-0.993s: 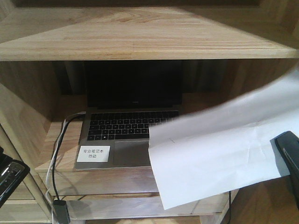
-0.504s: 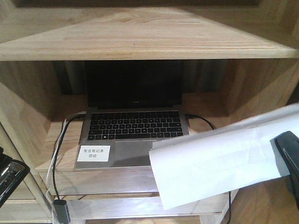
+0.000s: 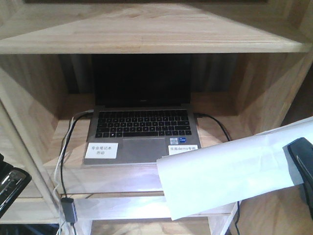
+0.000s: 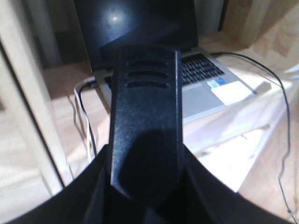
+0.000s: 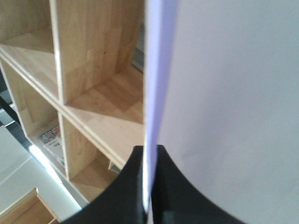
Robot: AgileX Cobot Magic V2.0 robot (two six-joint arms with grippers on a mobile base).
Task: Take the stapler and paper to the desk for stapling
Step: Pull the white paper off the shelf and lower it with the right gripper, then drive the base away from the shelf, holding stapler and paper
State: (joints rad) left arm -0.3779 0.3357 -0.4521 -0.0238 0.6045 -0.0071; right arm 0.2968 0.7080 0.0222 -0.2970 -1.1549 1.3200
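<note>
Light-wood shelving (image 3: 146, 41) with an open laptop (image 3: 142, 127) faces me; with my right claw (image 5: 148, 186) pinched on the white paper (image 3: 220, 171) at four o'clock and my left claw (image 4: 145, 186) clamped round the black stapler (image 4: 145, 107) at eight o'clock, I judge both grabbed, and next I must carry them to the unseen desk.

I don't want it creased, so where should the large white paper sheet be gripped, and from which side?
By its right-hand edge, from the right. The large white paper sheet is thin and hangs in air before the light-wood shelf unit, so only an edge offers both faces; the right pincer pinches it there.
</note>
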